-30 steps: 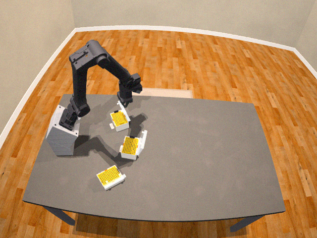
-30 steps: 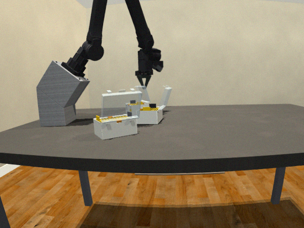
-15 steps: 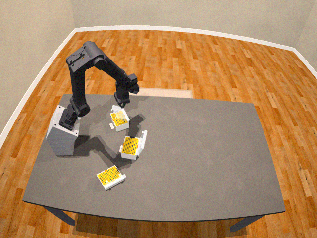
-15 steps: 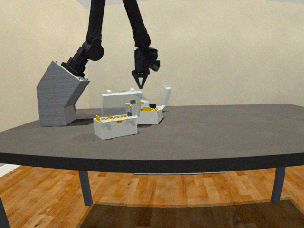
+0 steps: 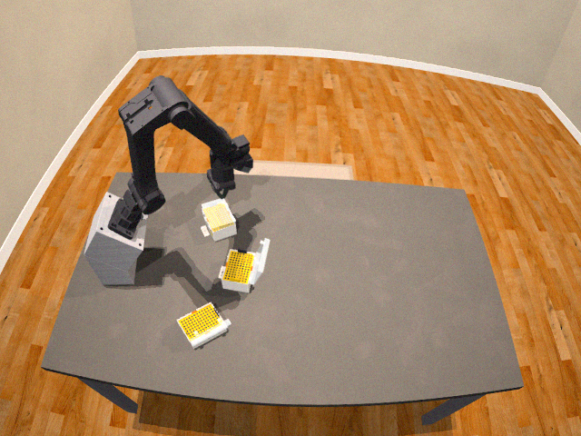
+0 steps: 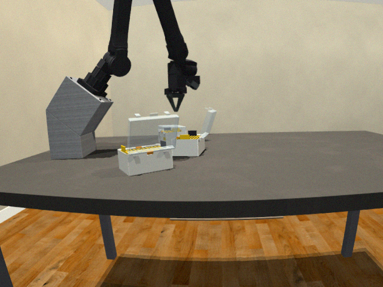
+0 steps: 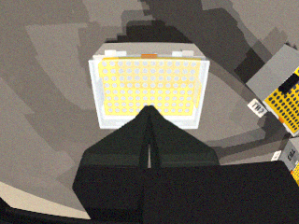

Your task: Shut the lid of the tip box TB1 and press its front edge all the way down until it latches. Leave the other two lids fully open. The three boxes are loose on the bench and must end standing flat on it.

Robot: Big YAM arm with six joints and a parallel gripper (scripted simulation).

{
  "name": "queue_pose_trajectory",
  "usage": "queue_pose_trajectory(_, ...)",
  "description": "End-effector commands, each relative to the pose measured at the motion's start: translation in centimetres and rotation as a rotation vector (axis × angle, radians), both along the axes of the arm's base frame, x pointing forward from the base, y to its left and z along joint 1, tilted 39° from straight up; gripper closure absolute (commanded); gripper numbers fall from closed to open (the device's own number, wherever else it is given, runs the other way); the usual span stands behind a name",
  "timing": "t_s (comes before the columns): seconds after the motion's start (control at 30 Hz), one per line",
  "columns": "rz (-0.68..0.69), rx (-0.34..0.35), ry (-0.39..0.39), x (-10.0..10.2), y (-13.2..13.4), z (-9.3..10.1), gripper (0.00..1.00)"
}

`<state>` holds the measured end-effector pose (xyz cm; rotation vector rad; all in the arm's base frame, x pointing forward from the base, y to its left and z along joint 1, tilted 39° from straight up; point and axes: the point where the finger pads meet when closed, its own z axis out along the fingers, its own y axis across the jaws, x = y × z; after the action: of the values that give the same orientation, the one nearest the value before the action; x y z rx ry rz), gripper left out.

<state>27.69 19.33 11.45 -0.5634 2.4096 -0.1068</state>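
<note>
Three white tip boxes with yellow racks stand on the grey bench (image 5: 375, 282). The far box (image 5: 218, 219) (image 6: 182, 128) (image 7: 149, 70) has its clear lid lying down over the rack, which shows pale through it; I cannot tell if it is latched. My gripper (image 5: 220, 190) (image 6: 175, 107) (image 7: 149, 112) is shut and empty. It hangs straight above this box's front part, clear of the lid. The middle box (image 5: 238, 268) (image 6: 189, 147) (image 7: 285, 95) has its lid (image 5: 263, 254) (image 6: 209, 121) standing open. The near box (image 5: 201, 322) (image 6: 145, 161) also has its lid (image 6: 152, 130) upright.
The arm's grey base block (image 5: 113, 253) (image 6: 70, 123) stands at the bench's left end. Small white label tags (image 7: 257, 107) lie beside the boxes; their text is small. The three boxes sit close together in a curved row.
</note>
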Motion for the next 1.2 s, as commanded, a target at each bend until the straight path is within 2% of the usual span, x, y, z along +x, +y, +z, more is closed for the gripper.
queue_pose_trajectory(0.0, -0.006, 0.023, -0.019, 0.5, 0.5, 1.0, 1.00)
queue_pose_trajectory(0.27, -0.006, 0.023, -0.019, 0.5, 0.5, 1.0, 1.00)
queue_pose_trajectory(0.3, -0.004, 0.024, -0.016, -0.3, 0.4, 1.0, 1.00)
queue_pose_trajectory(0.43, -0.004, 0.047, -0.036, -0.1, 1.1, 3.1, 1.00)
queue_pose_trajectory(0.53, -0.004, 0.048, -0.036, -0.5, 1.0, 3.6, 1.00)
queue_pose_trajectory(0.63, -0.004, 0.038, -0.028, -0.9, 0.7, 3.2, 1.00)
queue_pose_trajectory(0.73, -0.004, 0.049, -0.037, -1.0, 1.0, 4.3, 1.00)
queue_pose_trajectory(1.17, -0.004, 0.050, -0.035, -2.5, 0.7, 6.0, 1.00)
